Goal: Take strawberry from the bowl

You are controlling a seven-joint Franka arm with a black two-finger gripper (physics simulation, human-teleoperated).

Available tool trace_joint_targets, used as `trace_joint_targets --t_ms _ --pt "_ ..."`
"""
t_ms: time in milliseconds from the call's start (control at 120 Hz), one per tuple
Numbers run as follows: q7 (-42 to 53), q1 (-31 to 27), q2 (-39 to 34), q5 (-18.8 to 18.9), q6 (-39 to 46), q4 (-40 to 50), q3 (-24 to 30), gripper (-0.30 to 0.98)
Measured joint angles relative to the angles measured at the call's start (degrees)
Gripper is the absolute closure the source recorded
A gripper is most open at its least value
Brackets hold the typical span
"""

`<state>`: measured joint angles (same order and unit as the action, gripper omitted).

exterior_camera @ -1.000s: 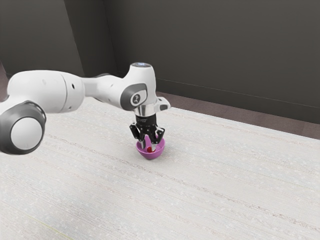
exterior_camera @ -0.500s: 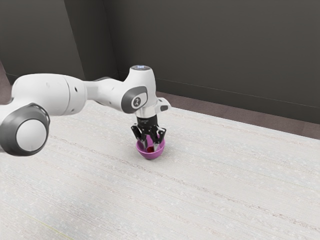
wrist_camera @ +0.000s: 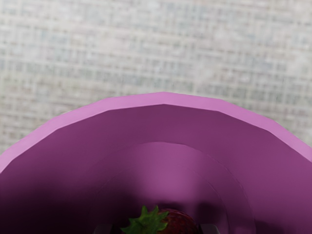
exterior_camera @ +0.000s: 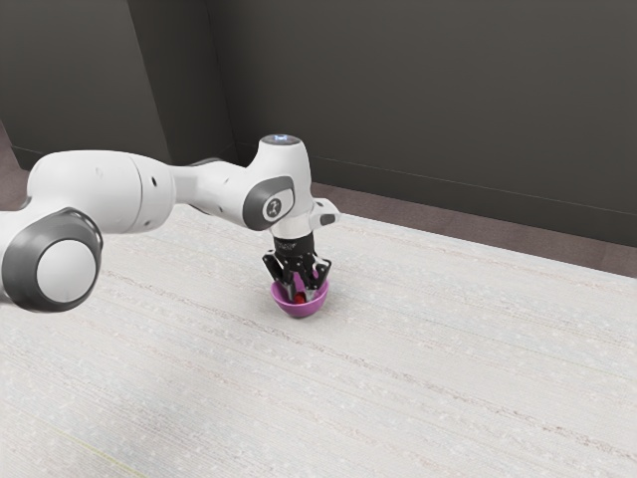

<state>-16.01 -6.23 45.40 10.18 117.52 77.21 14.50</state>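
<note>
My black gripper (exterior_camera: 301,297) points down into the pink-purple bowl (exterior_camera: 299,310), its fingertips inside the rim. The red strawberry (exterior_camera: 300,298) lies low in the bowl between the fingers, which stand apart and partly hide it. In the wrist view the bowl (wrist_camera: 165,122) curves around the dark red strawberry (wrist_camera: 181,223) with its green leaves (wrist_camera: 146,222). Grey fingertips of the gripper (wrist_camera: 157,229) stand on either side of the berry, with a narrow gap on the leafy side.
The bowl stands on a pale, streaked table (exterior_camera: 428,349). Behind the table's far edge are a brown floor strip (exterior_camera: 478,227) and a dark wall (exterior_camera: 428,100). The bowl's wall surrounds the fingertips closely.
My hand has moved down, and slightly toward the exterior view's right, so the fingertips are deeper in the bowl around the strawberry. The bowl has stayed in place.
</note>
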Motion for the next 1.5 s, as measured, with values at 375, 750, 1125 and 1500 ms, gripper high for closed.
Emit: trace_joint_targets --t_ms 375,750,1125,1500 --pt "-0.4 0.0 -0.3 0.4 0.1 0.0 0.0 0.61" --pt "-1.1 0.3 -5.1 0.8 -0.3 0.4 0.8 0.66" --pt "-1.8 5.9 -0.7 0.7 0.3 -5.3 3.2 0.68" --pt "-2.6 7.8 4.2 0.8 5.1 -5.7 5.2 0.68"
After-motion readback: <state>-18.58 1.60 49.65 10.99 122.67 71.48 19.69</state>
